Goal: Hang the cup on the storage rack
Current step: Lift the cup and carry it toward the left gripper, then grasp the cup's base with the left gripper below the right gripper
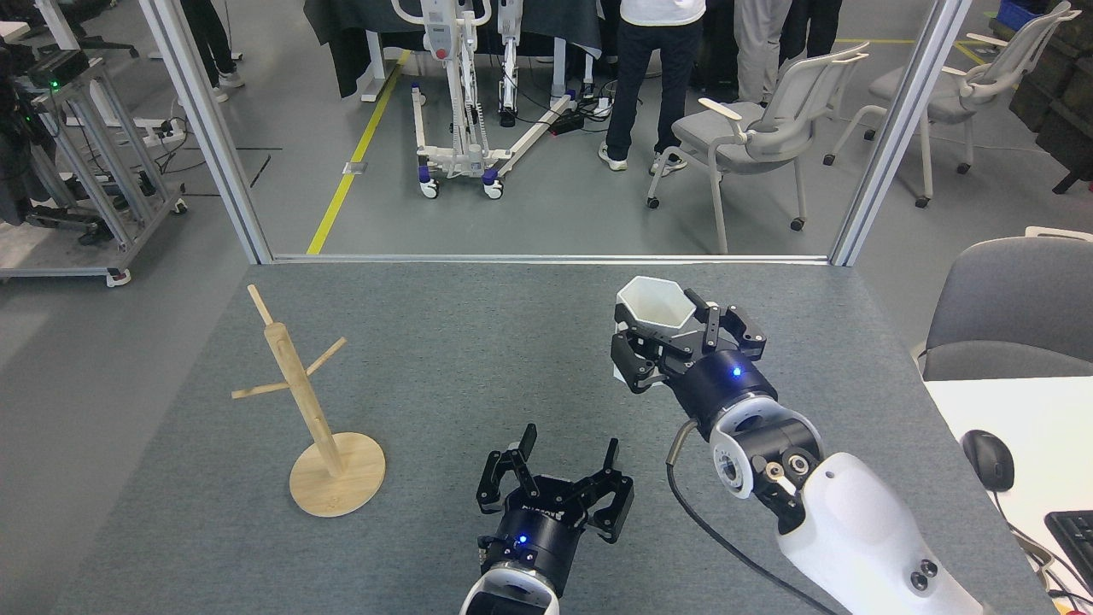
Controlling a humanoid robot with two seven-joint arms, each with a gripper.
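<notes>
Cup was pinched upright in the right gripper above mid-table, well apart from the storage rack; left gripper hung spread and idle; carriage should present the unseen handle squarely to a peg.

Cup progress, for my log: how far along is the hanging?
Done: the right gripper is shut on the cup, lifted off the table. In hand: the carry, with the cup far right of the rack. Left: reaching a peg and hooking the handle. The left gripper is open, empty.
</notes>
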